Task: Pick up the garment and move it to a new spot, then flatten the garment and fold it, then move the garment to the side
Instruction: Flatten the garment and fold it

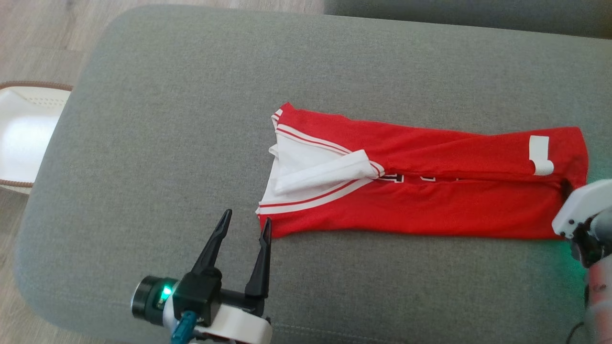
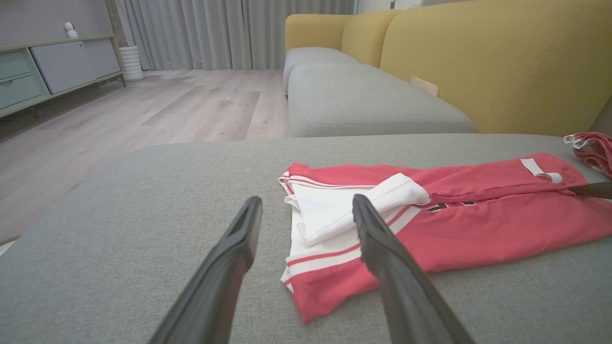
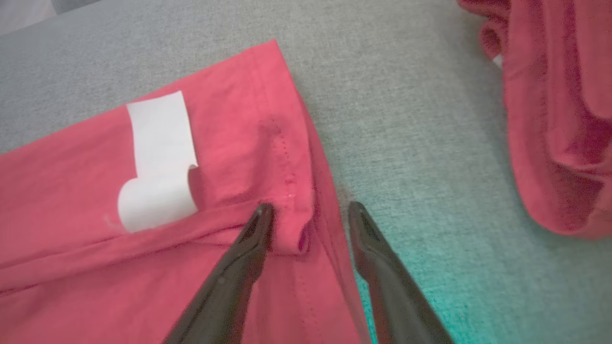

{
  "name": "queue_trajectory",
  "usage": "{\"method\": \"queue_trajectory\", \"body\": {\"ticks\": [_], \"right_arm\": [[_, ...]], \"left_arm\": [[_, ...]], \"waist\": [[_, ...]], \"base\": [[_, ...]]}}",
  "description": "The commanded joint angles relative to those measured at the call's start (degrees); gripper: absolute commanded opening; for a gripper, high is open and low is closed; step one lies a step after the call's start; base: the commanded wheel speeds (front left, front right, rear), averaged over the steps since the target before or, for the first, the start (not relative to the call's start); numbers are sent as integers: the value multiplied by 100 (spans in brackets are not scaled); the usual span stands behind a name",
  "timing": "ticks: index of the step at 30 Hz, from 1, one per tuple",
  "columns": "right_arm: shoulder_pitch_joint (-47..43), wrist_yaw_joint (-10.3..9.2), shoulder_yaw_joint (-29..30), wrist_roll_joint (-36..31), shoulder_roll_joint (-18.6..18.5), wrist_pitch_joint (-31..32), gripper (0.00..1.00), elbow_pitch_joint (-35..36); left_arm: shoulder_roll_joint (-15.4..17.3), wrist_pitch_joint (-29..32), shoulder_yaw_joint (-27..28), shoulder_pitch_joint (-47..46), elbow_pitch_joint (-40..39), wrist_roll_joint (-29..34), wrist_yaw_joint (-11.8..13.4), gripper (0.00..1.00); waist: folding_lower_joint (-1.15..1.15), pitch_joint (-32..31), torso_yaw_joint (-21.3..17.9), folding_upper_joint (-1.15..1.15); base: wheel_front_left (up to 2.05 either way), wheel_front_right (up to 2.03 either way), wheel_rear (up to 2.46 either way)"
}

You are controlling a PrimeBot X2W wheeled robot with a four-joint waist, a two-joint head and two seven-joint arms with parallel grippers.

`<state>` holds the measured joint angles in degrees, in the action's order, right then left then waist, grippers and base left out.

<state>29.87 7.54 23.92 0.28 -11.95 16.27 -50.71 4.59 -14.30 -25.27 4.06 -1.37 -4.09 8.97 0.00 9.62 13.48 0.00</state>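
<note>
The red garment (image 1: pixel 430 205) with white trim lies folded into a long strip across the grey cushion (image 1: pixel 167 119). A white label (image 3: pixel 158 162) sits near its right end. My left gripper (image 1: pixel 247 217) stands open just off the garment's near left corner, over the white striped hem (image 2: pixel 325 258), not touching it. My right gripper (image 3: pixel 308 210) is open at the strip's right end. One of its fingers (image 3: pixel 248 248) rests on the red fabric and the other on the cushion, with the hem edge between them. Its white wrist housing (image 1: pixel 581 208) covers those fingers in the head view.
A second red garment (image 3: pixel 559 119) lies bunched on the cushion just past the right end. A white basket (image 1: pixel 24 134) stands on the wood floor to the left. Yellow sofa backs (image 2: pixel 478 57) rise behind the cushions.
</note>
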Motion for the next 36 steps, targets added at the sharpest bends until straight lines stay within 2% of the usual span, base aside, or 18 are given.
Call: {"method": "queue_trajectory", "body": {"ticks": [1, 2, 3, 4, 9, 14, 20, 23, 28, 36], "right_arm": [[131, -5, -156, 41, -80, 46, 41, 51], [148, -5, -195, 70, -89, 67, 17, 16], [160, -5, -239, 100, -101, 82, 4, -10], [173, -5, -279, 141, -110, 86, 0, -25], [233, -5, -527, 246, -268, -60, 0, 48], [386, -5, -755, 201, -589, -107, 0, 279], [668, -5, -956, 239, -1083, 203, 0, 771], [724, -5, -1146, 307, -1147, 431, 0, 1119], [601, -5, -1491, 556, -917, 689, 0, 1757], [33, -5, -1964, 902, -169, 1155, 0, 2947]], "left_arm": [[-52, -70, 194, -184, -160, 58, -34, 100], [-57, -70, 204, -193, -159, 65, -44, 100], [-61, -70, 215, -201, -158, 71, -52, 100], [-65, -70, 229, -205, -156, 76, -56, 100], [-85, -70, 298, -213, -126, 84, -75, 100], [-105, -70, 335, -226, -100, 89, -98, 100], [-129, -70, 368, -242, -74, 65, -105, 100], [-138, -70, 386, -217, -30, 46, -107, 100], [-151, -70, 370, -170, 62, 8, -131, 100], [-159, -70, 410, -31, 78, 20, -156, 100]], "waist": [[0, 10, -5, 0], [0, 20, -8, 0], [0, 31, -13, 0], [0, 42, -23, 0], [0, 69, -157, 0], [0, 10, -397, 0], [0, -104, -642, 0], [0, -202, -718, 0], [0, -430, -693, 0], [0, -689, -481, 0]], "base": [[0, 0, 0], [0, 0, 0], [0, 0, 0], [0, 0, 0], [0, 0, 0], [0, 0, 0], [0, 0, 0], [0, 0, 0], [0, 0, 0], [0, 0, 0]]}}
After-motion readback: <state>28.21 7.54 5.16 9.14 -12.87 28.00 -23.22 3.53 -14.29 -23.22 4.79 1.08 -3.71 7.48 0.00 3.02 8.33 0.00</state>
